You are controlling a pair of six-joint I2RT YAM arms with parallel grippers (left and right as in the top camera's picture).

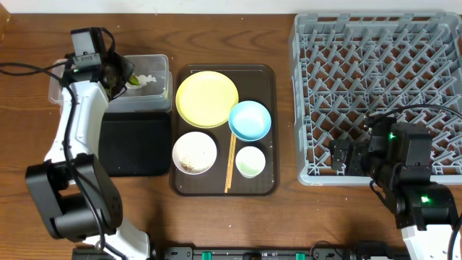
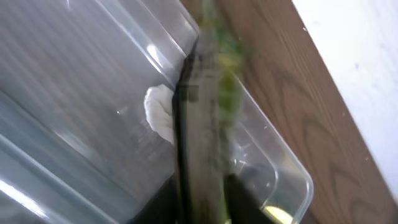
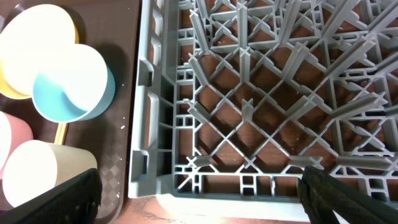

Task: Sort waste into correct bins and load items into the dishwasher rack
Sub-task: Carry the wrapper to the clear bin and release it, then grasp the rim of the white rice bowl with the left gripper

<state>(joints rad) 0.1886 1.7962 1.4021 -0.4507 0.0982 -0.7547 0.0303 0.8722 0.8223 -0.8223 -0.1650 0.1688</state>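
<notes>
My left gripper (image 1: 121,74) hangs over the clear tub (image 1: 155,61). A blurred green-and-yellow snack wrapper (image 2: 211,118) stands between its dark fingers; the blur hides whether they press it. A white tissue (image 2: 159,112) lies in the tub. The black tray (image 1: 133,148) sits just in front of it. The yellow plate (image 1: 207,99), blue bowl (image 1: 250,120), white bowl (image 1: 195,148) with grains (image 1: 190,165), cup (image 1: 250,161) and chopsticks (image 1: 231,162) rest on the brown serving tray. My right gripper (image 3: 199,199) is open and holds nothing, above the grey rack's (image 1: 379,87) near left corner.
The brown serving tray (image 1: 268,76) lies between the bins and the rack, its right rim close to the rack's left wall (image 3: 146,93). Cables trail over the wood at the far left (image 1: 22,70). The left arm's base (image 1: 68,195) stands at the front left.
</notes>
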